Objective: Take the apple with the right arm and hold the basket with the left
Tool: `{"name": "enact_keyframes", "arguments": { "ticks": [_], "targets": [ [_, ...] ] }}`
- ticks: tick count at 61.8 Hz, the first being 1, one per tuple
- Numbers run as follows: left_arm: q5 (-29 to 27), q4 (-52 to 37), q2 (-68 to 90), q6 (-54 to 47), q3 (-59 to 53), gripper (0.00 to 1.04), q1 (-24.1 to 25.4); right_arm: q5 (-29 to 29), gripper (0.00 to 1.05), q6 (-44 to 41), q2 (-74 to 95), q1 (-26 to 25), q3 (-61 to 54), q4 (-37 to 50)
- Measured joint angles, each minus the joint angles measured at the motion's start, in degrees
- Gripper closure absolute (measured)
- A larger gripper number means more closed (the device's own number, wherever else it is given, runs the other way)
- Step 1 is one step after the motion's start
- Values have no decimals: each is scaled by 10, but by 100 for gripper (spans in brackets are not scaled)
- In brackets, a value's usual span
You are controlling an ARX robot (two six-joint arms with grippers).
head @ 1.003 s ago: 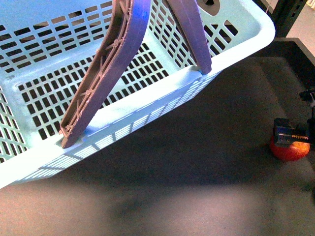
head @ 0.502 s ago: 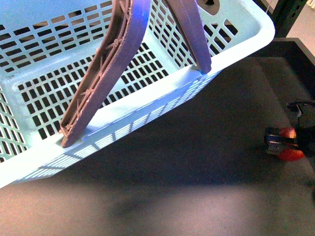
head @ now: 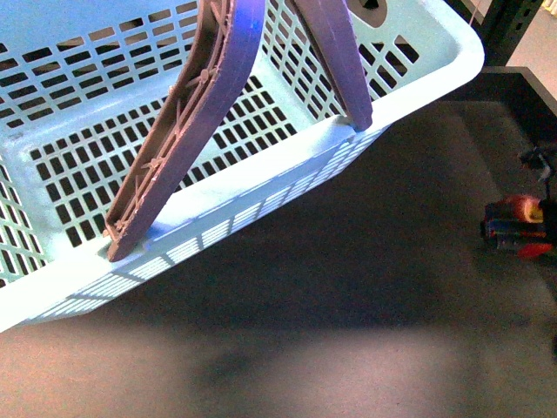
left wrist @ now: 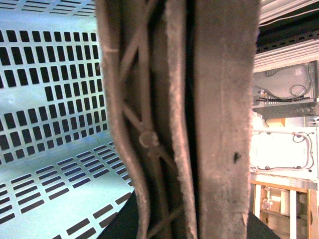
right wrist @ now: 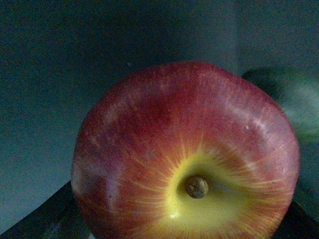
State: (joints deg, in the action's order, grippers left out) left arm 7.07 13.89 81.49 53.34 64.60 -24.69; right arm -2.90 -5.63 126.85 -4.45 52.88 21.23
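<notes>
The pale aqua basket (head: 287, 178) hangs tilted across the upper left of the front view, with both brown-mauve handles (head: 204, 96) swung up together. In the left wrist view those handles (left wrist: 219, 124) fill the middle, and my left gripper (left wrist: 189, 226) is shut on them; only dark finger edges show at the bottom. The slotted basket wall (left wrist: 50, 99) lies behind. At the far right, my right gripper (head: 515, 229) is shut on the red apple (head: 522, 207), held above the dark table. In the right wrist view the apple (right wrist: 149, 129) fills the frame, its stem dimple yellowish.
A dull green round thing (right wrist: 294, 99) lies just behind the apple. The dark table (head: 348, 331) spreads below the basket, with a raised black edge (head: 522, 83) at the far right. White equipment (left wrist: 284, 94) and wooden furniture show past the handles.
My right gripper has lifted the apple off the table, first drifting left, then rising and moving back right. The basket and left gripper have stayed still.
</notes>
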Motion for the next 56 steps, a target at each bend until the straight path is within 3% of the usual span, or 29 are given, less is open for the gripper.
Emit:
{"name": "enact_keyframes", "arguments": {
  "ticks": [9, 25, 33, 44, 56],
  "targets": [
    [0, 0, 0, 0, 0, 89, 0, 50, 26, -43, -186, 10, -79, -1],
    [0, 0, 0, 0, 0, 89, 0, 93, 27, -34, -440, 46, -122, -77],
    [0, 0, 0, 0, 0, 89, 0, 89, 27, -5, -573, 128, -107, -108],
    [0, 0, 0, 0, 0, 89, 0, 48, 27, 31, -541, 252, -81, -92],
    [0, 0, 0, 0, 0, 89, 0, 22, 27, 39, -469, 318, -44, -70]
  ]
}}
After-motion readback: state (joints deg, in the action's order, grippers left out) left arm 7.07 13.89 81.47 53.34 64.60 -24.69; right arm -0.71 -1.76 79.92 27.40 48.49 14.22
